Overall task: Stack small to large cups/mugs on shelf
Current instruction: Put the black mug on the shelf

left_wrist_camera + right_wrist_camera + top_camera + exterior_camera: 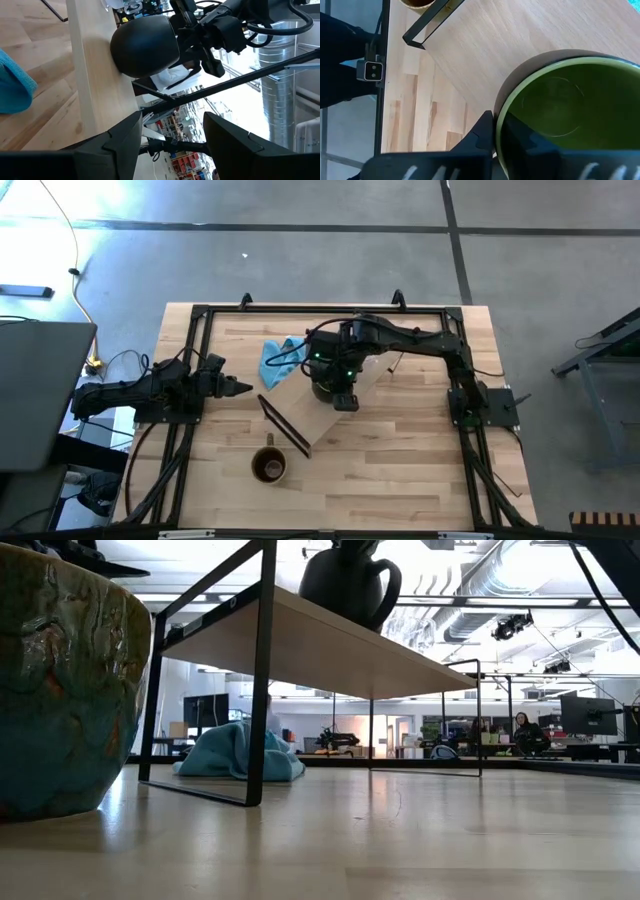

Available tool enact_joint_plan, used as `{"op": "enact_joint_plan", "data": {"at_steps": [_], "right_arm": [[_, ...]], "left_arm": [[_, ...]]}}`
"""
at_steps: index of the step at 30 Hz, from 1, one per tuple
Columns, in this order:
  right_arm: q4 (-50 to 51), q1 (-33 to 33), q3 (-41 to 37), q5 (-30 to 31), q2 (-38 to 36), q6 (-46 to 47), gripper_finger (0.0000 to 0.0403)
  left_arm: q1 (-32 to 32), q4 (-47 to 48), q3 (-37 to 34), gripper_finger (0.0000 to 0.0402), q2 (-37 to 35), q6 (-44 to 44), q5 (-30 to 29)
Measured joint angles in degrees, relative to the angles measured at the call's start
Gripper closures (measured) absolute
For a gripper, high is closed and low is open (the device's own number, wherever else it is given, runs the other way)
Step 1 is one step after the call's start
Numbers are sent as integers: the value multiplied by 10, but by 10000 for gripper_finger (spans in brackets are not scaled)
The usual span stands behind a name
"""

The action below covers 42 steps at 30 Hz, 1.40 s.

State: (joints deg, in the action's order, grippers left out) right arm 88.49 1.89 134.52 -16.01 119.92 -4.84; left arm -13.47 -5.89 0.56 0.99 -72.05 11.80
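While the shelf (330,405) is lying diagonally across the tabletop (400,470), the brown mug (269,466) is sitting just off its near end and the green mug (565,112) is standing on the board — the right gripper (495,127) is pinching its rim. At the table's left edge, the left gripper (240,388) is waiting, fingers spread.

blue cloth (281,360) is bunched up on the wood tabletop (400,470) w/ black rails, towards the far side, and in the low view there's a person (522,732) way in the bg sitting near a monitor (588,715), plus ceiling ducts (470,585) overhead
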Motion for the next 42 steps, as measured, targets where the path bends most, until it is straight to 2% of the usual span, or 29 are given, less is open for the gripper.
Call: {"op": "enact_joint_plan", "data": {"at_steps": [42], "right_arm": [[17, -4, 4, 18, -6, -6, 403]], "left_arm": [[0, 0, 0, 202, 0, 0, -9]]}}
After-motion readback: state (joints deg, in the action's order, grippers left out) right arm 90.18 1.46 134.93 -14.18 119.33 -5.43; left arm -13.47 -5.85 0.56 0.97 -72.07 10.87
